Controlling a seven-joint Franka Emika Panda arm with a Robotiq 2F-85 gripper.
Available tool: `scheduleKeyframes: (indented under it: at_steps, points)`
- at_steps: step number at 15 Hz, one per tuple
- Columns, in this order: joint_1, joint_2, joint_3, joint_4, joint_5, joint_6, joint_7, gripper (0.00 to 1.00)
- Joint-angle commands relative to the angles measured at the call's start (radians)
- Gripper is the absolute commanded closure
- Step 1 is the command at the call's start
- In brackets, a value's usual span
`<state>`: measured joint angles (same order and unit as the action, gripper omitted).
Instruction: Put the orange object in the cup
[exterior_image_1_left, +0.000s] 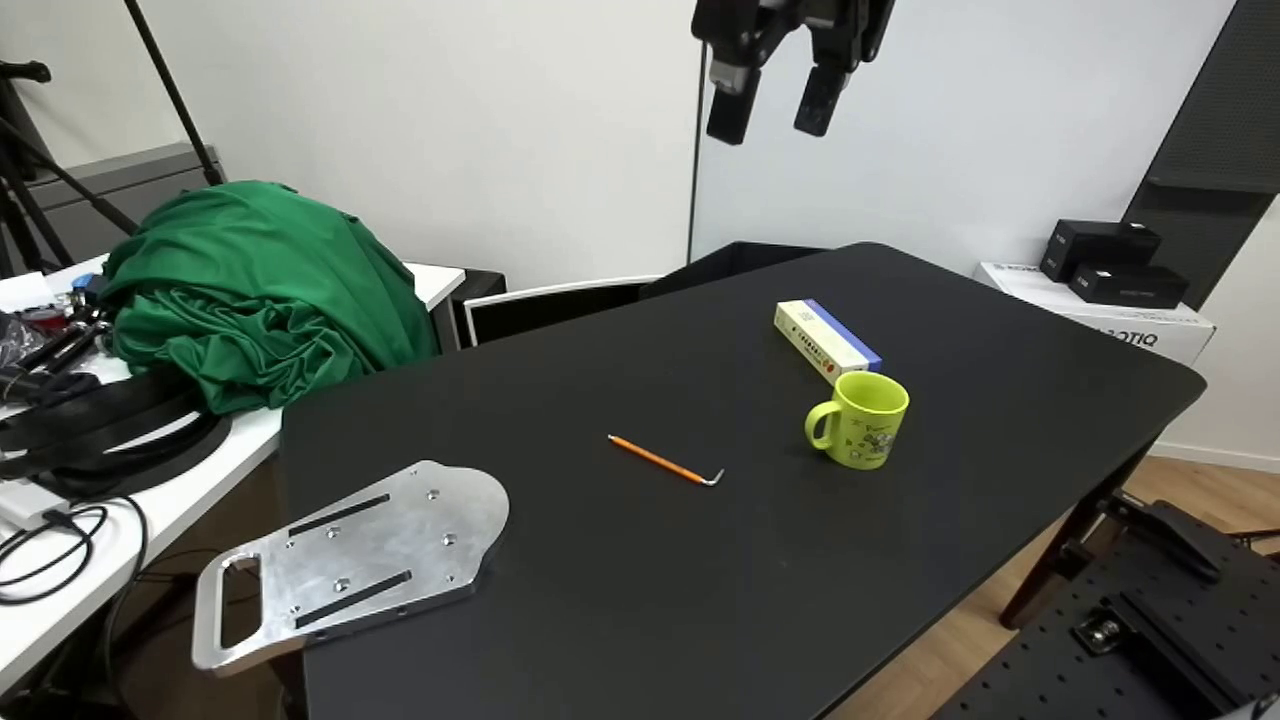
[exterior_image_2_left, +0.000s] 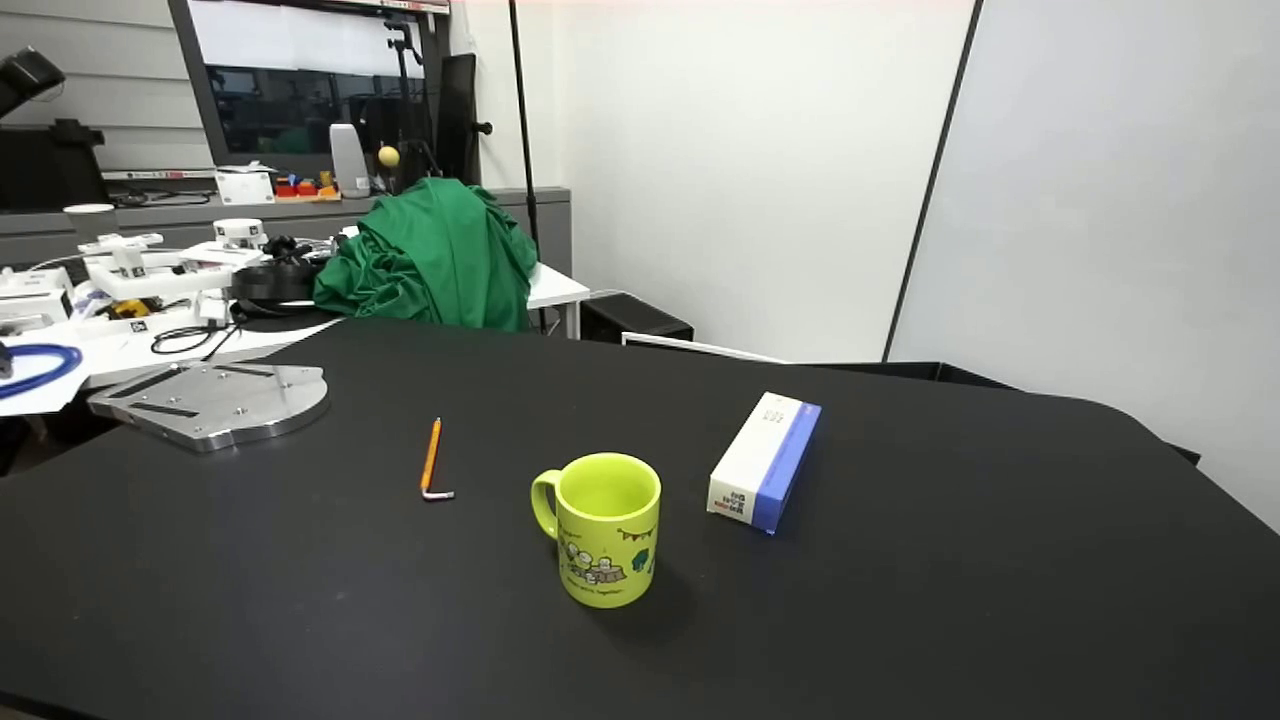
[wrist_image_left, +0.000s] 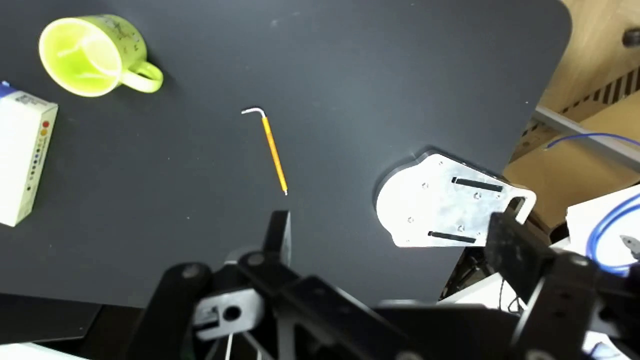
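A pale wall (exterior_image_1_left: 560, 130) closes off the room, with a heap of green cloth (exterior_image_1_left: 260, 290) beyond an edge of the dark worktop (exterior_image_1_left: 640, 620); on it lies the task's thing, an orange hex key (exterior_image_1_left: 657, 460) by the look of it, flat between the silver metal plate (exterior_image_1_left: 390, 545) and the lime-green mug (exterior_image_2_left: 608, 550), touching neither, its short bent metal end nearer the mug; the mug stands upright, mouth up, with a blue and white box (exterior_image_2_left: 765, 460) near it; the tool (exterior_image_1_left: 774, 122) hangs high over the worktop, its jaws spread wide and nothing held between them; I would expect the key to be light and stiff, so a firm squeeze should neither bend nor break it; the trouble is its thinness, since the jaws will probably have to come right down to the worktop to close across it; the orange sleeve likely grips better than the bare metal ends, which I guess are slick; take hold across the sleeve, square to its length and a little from the middle toward the bent end, so the straight end can be tipped down into the mug; it might roll if nudged, though the bend should check that; carried level, it looks long enough to catch on the rim, so it will want tilting over the mouth
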<state>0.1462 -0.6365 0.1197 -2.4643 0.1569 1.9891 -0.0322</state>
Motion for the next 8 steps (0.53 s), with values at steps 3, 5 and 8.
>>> scheduleKeyframes:
  at_steps: [3, 5, 8]
  points:
    - [0.004, 0.338, -0.143, 0.274, -0.049, -0.034, -0.350, 0.00]
    - [0.000, 0.445, -0.146, 0.340, -0.036, -0.003, -0.397, 0.00]
    - [-0.012, 0.607, -0.116, 0.431, -0.037, 0.055, -0.377, 0.00]
